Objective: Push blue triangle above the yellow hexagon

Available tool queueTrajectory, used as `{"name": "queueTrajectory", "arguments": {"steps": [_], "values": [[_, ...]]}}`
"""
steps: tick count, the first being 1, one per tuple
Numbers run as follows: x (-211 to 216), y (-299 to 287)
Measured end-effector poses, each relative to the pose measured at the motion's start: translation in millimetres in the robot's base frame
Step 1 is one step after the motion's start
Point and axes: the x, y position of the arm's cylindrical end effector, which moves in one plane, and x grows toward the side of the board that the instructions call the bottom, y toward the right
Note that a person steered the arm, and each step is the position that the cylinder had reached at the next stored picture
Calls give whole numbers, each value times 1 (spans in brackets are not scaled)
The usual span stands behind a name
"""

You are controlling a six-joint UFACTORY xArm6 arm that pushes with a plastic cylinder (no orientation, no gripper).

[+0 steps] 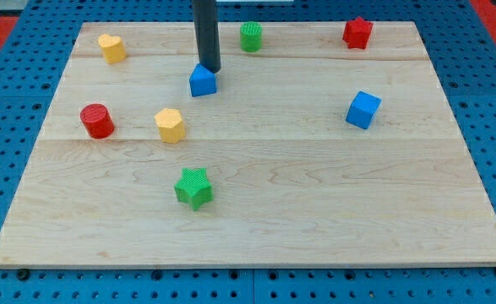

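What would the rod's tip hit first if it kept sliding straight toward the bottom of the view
My tip sits just above the blue triangle, touching it or nearly so. That triangle would be met first. Farther down the line, the green star lies roughly in the path, though depth makes that uncertain.

This looks like a robot test lab. A pale wooden worktop (256,219) sits on a blue board full of little holes (2,169), with small coloured toy blocks spread out on it.

Wooden board (315,211) carrying coloured blocks.
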Motion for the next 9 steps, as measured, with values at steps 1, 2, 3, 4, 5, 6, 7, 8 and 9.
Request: {"name": "queueTrajectory", "arguments": {"steps": [1,2,3,4,5,6,7,8,9], "values": [[7,-34],[19,-20],[24,3],[34,7],[52,7],[65,7],[69,-9],[69,-37],[69,-57]]}}
